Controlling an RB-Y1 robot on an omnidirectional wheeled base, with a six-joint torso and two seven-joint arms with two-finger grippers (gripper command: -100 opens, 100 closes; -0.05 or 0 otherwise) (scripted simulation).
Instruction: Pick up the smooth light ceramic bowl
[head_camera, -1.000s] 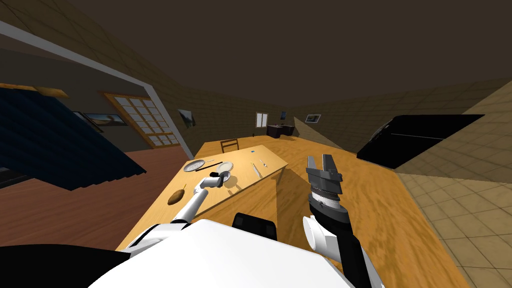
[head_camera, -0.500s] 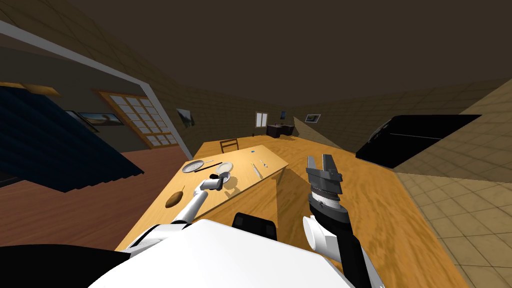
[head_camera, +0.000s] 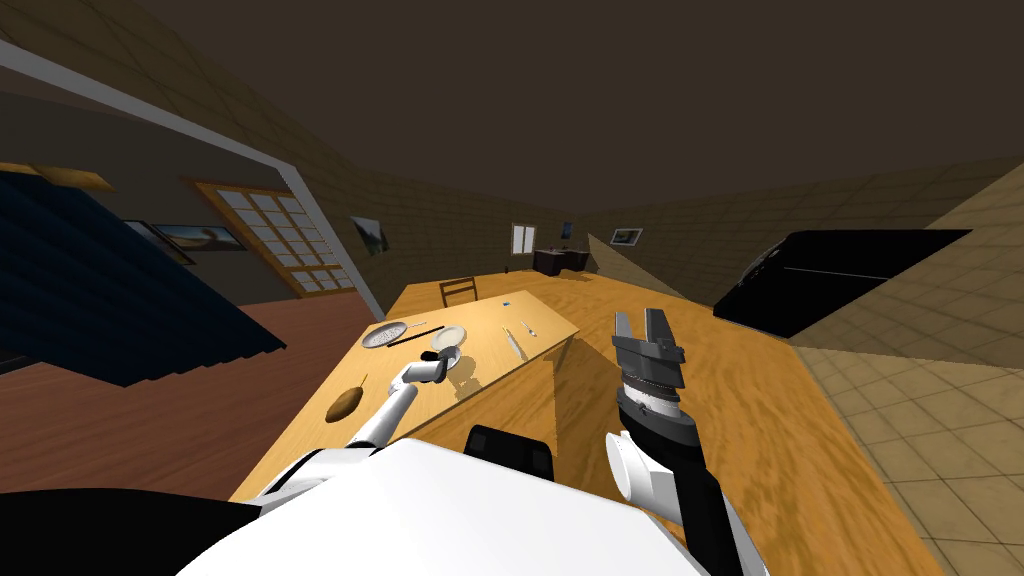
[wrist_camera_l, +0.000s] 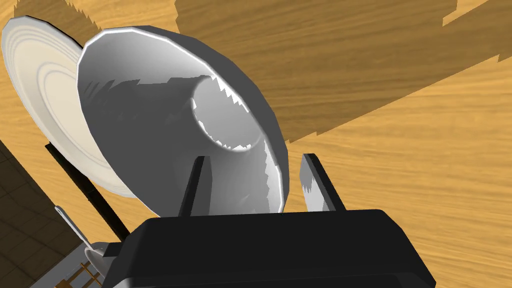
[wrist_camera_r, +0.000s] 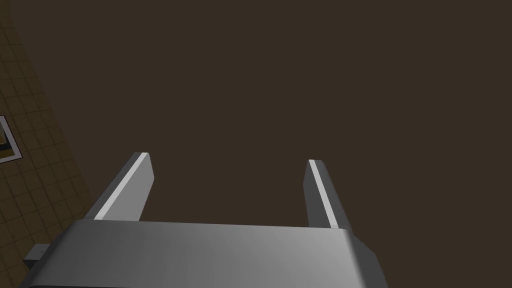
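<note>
Over the wooden worktop (head_camera: 490, 310), just beside a cream plate (wrist_camera_l: 40, 95), the pale grey bowl (wrist_camera_l: 150, 115) is tipped in the left gripper (wrist_camera_l: 254, 158). Its jaws are narrowed on the bowl's wall, one inside and one outside. The right gripper (wrist_camera_r: 227, 159) is held up to the worktop's right, jaws wide, holding nothing.

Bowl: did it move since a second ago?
Hardly. The whole head view slid slightly, so my head moved. The left gripper, shut on the rim of the bowl, kept its place beside the plate. The pan and table look the same, and the right gripper stays open, raised.
</note>
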